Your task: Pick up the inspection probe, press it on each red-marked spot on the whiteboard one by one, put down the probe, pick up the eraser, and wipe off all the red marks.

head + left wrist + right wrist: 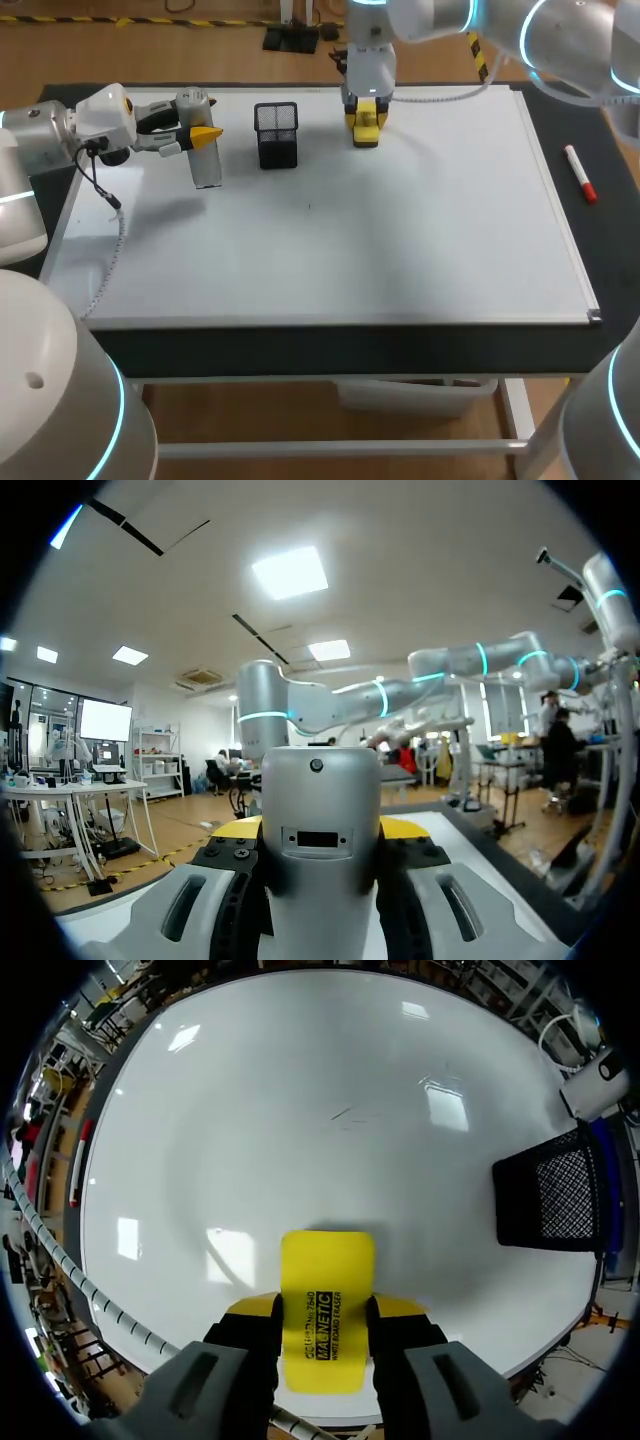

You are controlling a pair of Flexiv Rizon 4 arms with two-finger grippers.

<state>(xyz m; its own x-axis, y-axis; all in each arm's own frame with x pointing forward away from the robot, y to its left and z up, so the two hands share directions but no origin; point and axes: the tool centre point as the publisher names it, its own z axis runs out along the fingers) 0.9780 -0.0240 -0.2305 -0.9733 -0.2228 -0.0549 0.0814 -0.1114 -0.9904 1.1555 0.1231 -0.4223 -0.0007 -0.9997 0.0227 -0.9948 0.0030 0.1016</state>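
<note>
Whiteboard (pixel 420 240): no red marks visible; one faint fleck (pixel 308 207) near the middle.
Probe (pixel 203 150): upright, clamped in the left gripper (pixel 200 135), beside the mesh cup (pixel 276 135).
Eraser (pixel 327 1270): pinched by the right gripper (pixel 325 1310) at the far edge, long axis pointing out across the board.

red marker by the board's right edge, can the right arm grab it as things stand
Probably not yet: the right pincer is shut on the yellow eraser. The red marker itself lies in the open.

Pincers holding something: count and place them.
2. The left pincer grips the probe over the whiteboard's far left; the right pincer grips the eraser near its far edge.
</note>
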